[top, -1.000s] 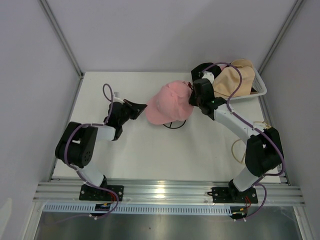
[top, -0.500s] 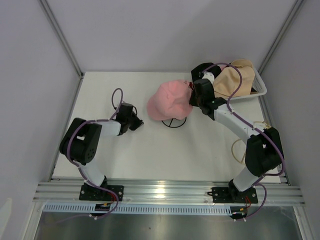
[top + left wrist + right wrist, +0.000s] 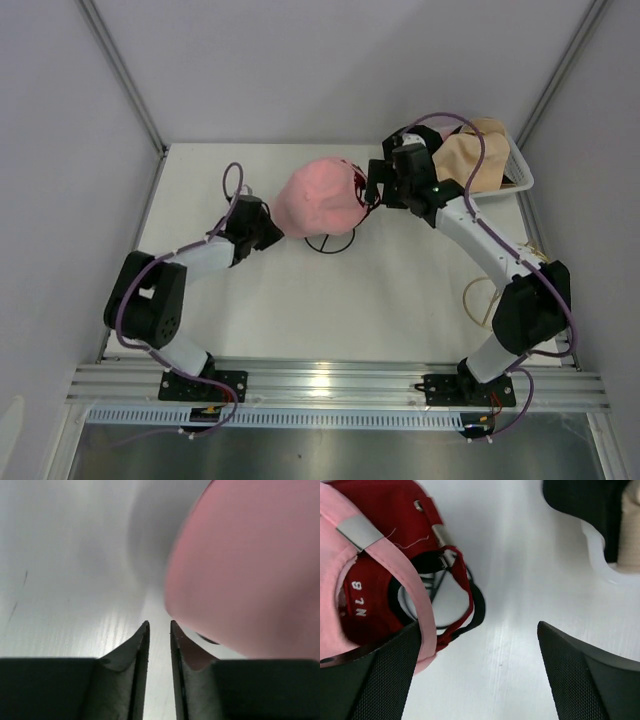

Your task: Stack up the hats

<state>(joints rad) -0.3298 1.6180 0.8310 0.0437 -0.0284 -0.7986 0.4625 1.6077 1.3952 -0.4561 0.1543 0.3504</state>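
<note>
The pink baseball cap [image 3: 315, 195] sits over a red cap [image 3: 395, 510] at the table's middle back; the red one shows at its rear opening [image 3: 358, 183]. My right gripper [image 3: 372, 190] [image 3: 479, 625] stands wide open behind the caps. Its left finger [image 3: 385, 675] is against the pink cap's rear band [image 3: 415, 600], with nothing between the jaws. My left gripper [image 3: 268, 232] [image 3: 159, 624] is at the pink cap's [image 3: 245, 570] left edge, jaws a narrow gap apart with only table between them. A tan hat [image 3: 462, 158] and a black hat [image 3: 580, 500] lie in the basket.
The white mesh basket [image 3: 520, 178] [image 3: 600, 555] stands at the back right corner. A black wire ring [image 3: 330, 243] [image 3: 479, 605] lies on the table under the caps. A loop of pale cord [image 3: 480, 298] lies near the right arm's base.
The right gripper has opened and let go of the pink cap, which has shifted left. The left gripper has moved down at the cap's edge and parted its jaws a little.
</note>
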